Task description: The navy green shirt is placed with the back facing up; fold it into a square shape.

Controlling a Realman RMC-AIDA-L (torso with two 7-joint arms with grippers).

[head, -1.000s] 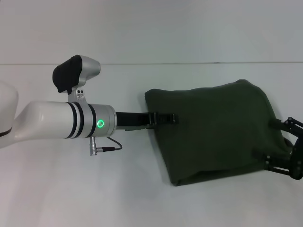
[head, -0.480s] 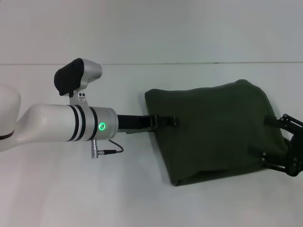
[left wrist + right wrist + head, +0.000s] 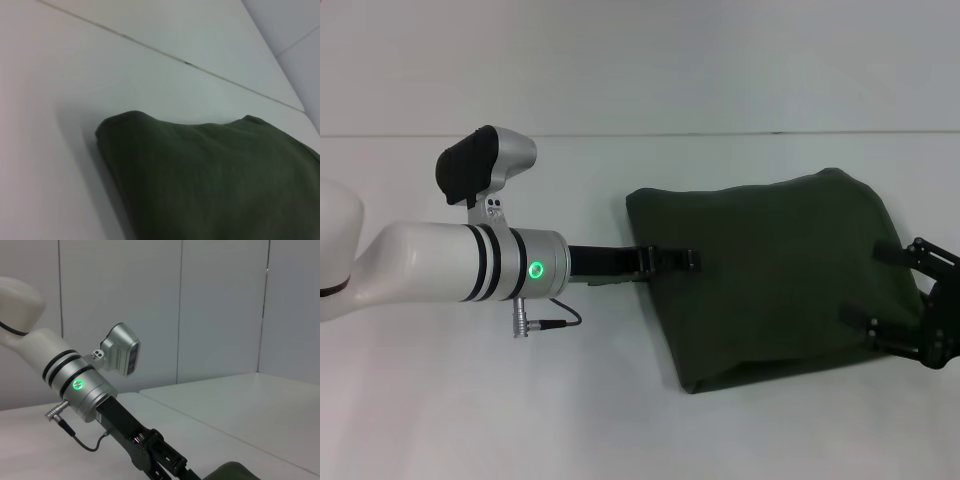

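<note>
The navy green shirt (image 3: pixel 780 280) lies folded into a rough rectangle on the white table, right of centre. My left gripper (image 3: pixel 670 258) reaches in from the left, its black tip resting over the shirt's left edge. My right gripper (image 3: pixel 876 288) stands open at the shirt's right edge, one finger (image 3: pixel 892 252) toward the back and the other toward the front, both over the cloth. The left wrist view shows the shirt (image 3: pixel 215 180) close up with a rounded folded corner. In the right wrist view I see the left gripper (image 3: pixel 162 457) and a sliver of the shirt (image 3: pixel 235 472).
The white table (image 3: pixel 620 420) stretches around the shirt, with its back edge against a pale wall (image 3: pixel 640 60). The left arm's white forearm (image 3: pixel 430 265) with a green light and a cable lies across the table's left half.
My right gripper has slid left, farther over the shirt's right edge. The left arm has shifted slightly right and toward the front. The shirt's outline is unchanged.
</note>
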